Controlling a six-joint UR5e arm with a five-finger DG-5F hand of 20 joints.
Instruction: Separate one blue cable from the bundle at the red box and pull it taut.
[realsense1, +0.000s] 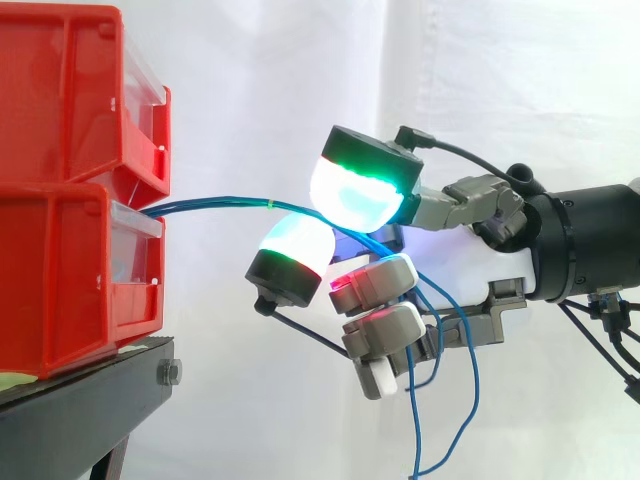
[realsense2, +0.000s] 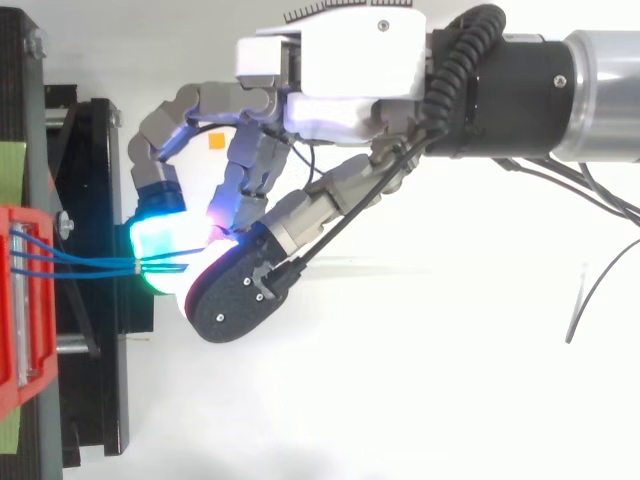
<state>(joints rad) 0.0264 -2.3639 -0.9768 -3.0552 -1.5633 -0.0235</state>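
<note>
Running level from front of stacked red bins (realsense1: 70, 200) toward hand (realsense1: 480, 262), blue cable bundle (realsense1: 215, 206) passes between two green-glowing fingertips (realsense1: 355, 190). Fingers curled, pads pinching bundle; whether single cable is isolated, cannot tell. Behind pads, loose blue ends drop below palm, slack. Bins sit ahead of fingertips, apart from them, on black stand (realsense1: 90, 395). White curtain (realsense1: 280, 80) behind.

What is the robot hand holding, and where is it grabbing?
The thin blue cables, pinched between the hand's glowing fingertips partway along, a short way out from the red plastic bins.
</note>
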